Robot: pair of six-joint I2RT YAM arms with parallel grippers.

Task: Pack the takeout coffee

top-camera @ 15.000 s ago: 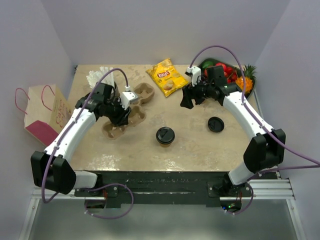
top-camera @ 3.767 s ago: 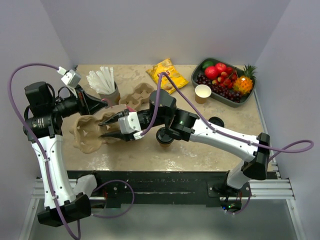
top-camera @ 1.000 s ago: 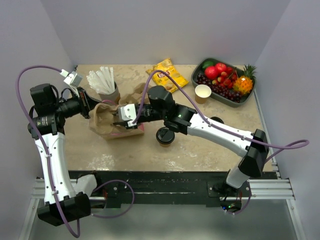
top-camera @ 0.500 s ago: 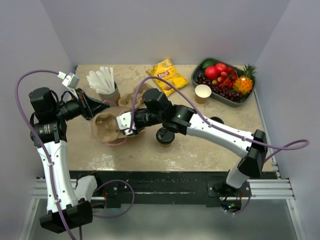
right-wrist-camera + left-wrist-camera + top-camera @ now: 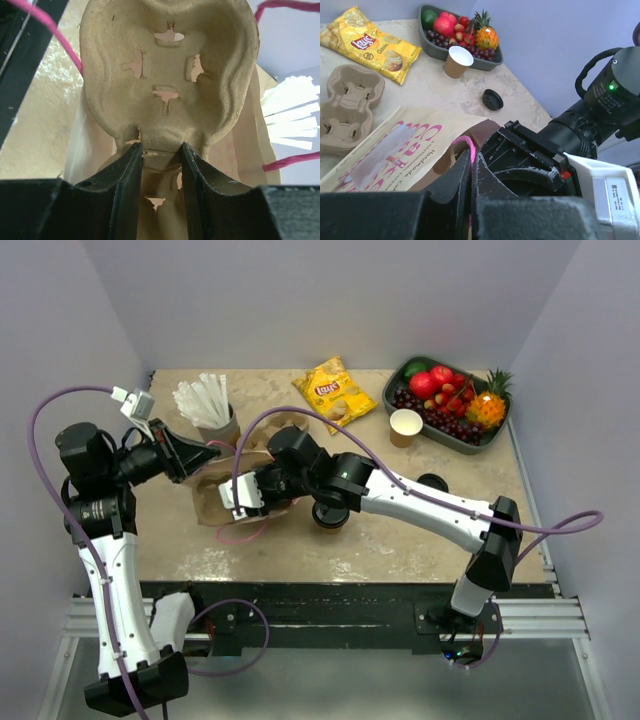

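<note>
Lilac walls box in the marbled counter (image 5: pixel 400 540). My left gripper (image 5: pixel 471 167) is clenched on the pink handle (image 5: pixel 466 146) of the paper bag (image 5: pixel 410 150), lifting its mouth. My right gripper (image 5: pixel 160 155) grasps the cardboard cup tray (image 5: pixel 170 75) at that mouth. The takeout coffee (image 5: pixel 326 515) stands lidded on the counter beside my right arm, not yet packed. I judge most of the job remains.

left tool (image 5: pixel 472 169): pinching pink handle (image 5: pixel 463 144) | paper bag (image 5: pixel 395 155): mouth open
</note>
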